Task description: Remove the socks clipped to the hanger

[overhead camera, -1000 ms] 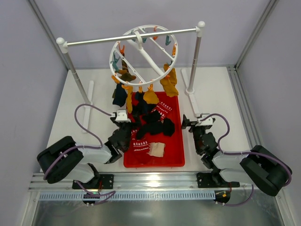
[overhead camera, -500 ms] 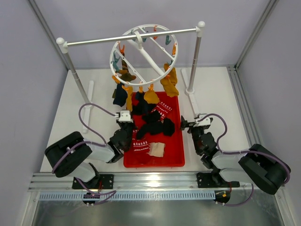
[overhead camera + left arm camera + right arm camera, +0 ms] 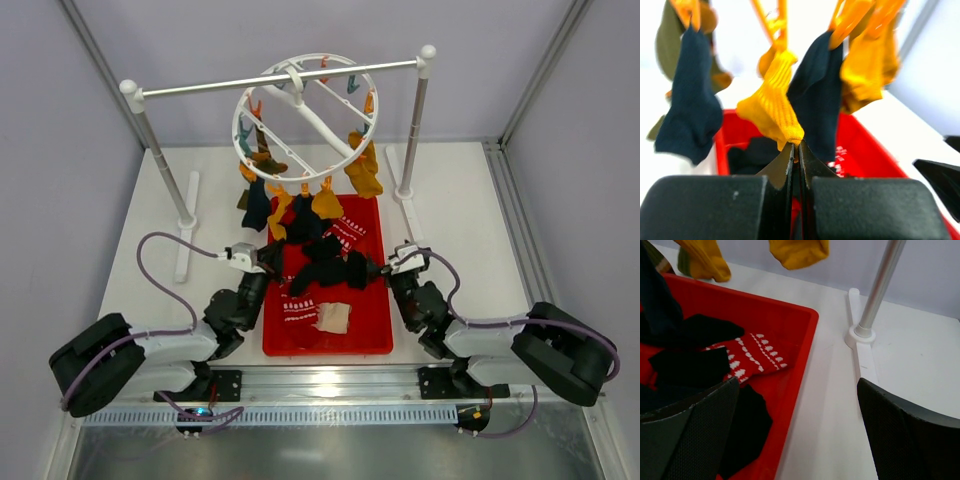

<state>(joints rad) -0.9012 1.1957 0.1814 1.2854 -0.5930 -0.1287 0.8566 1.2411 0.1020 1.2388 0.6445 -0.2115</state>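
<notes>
The white ring hanger [image 3: 305, 115] hangs by its hook from the silver bar, with orange and teal clips round its rim. Several socks hang clipped along its lower edge: mustard-yellow ones [image 3: 363, 168], a navy one [image 3: 255, 205] and an olive one [image 3: 665, 45]. My left gripper [image 3: 796, 147] is shut on the toe of a ribbed mustard-yellow sock [image 3: 772, 102], which is still clipped above; a navy sock [image 3: 817, 95] hangs just right of it. From above, the left gripper [image 3: 272, 248] sits at the red tray's left rim. My right gripper [image 3: 800, 425] is open and holds nothing, low over the tray's right rim.
The red tray [image 3: 375, 340] under the hanger holds black socks [image 3: 345, 268], red socks with a white pattern [image 3: 747, 357] and a pale beige sock [image 3: 333, 318]. The silver bar [image 3: 280, 80] rests on two posts; the right post [image 3: 880, 285] and its white foot stand close ahead of the right gripper.
My left gripper has shut on the yellow sock's toe and has risen a little. The right gripper has moved left toward the tray's rim.
</notes>
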